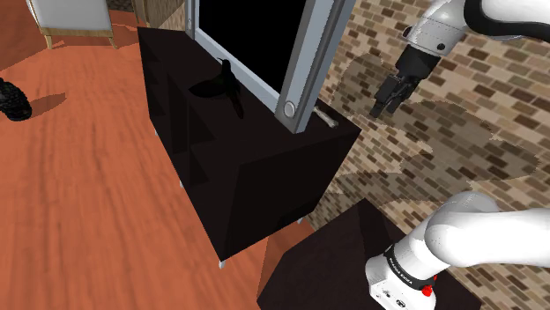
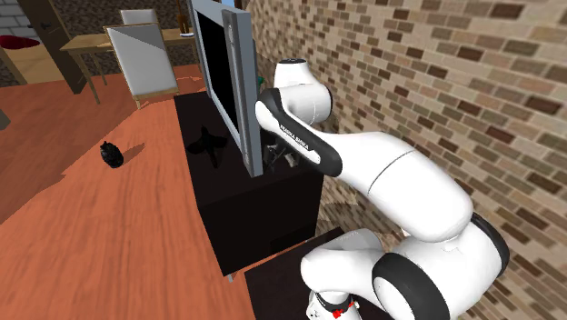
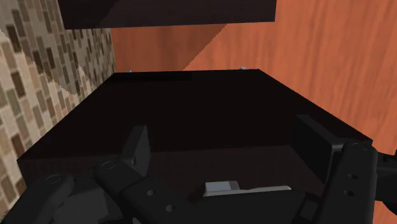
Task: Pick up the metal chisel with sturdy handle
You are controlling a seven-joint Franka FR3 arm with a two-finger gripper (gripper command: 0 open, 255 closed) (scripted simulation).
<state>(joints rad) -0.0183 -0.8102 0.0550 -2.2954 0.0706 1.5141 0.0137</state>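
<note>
We see a black cabinet [image 1: 264,176], red-brown grained floor [image 1: 88,194], brown-and-tan brick wall [image 1: 494,106], grey-framed black screen [image 1: 251,40], white arm [image 1: 494,233], black gripper [image 1: 381,110].

Your shoulder view's top edge cut off the screen [image 1: 251,40]; the dark shape [image 1: 225,85] on the counter [image 1: 264,176] couldn't be named.

Lettering, location 1: a short row of small white characters runs along the lower black band [image 1: 401,262] of the white arm [image 1: 494,233], at the lower right of the shoulder view. The characters cannot be read.

Lettering, location 2: a similar white row runs along the upper black band [image 2: 300,143] on the arm link at the centre of the second exterior view, just right of the monitor [image 2: 223,73]. It cannot be read.

No other text, number or sign is legible.
</note>
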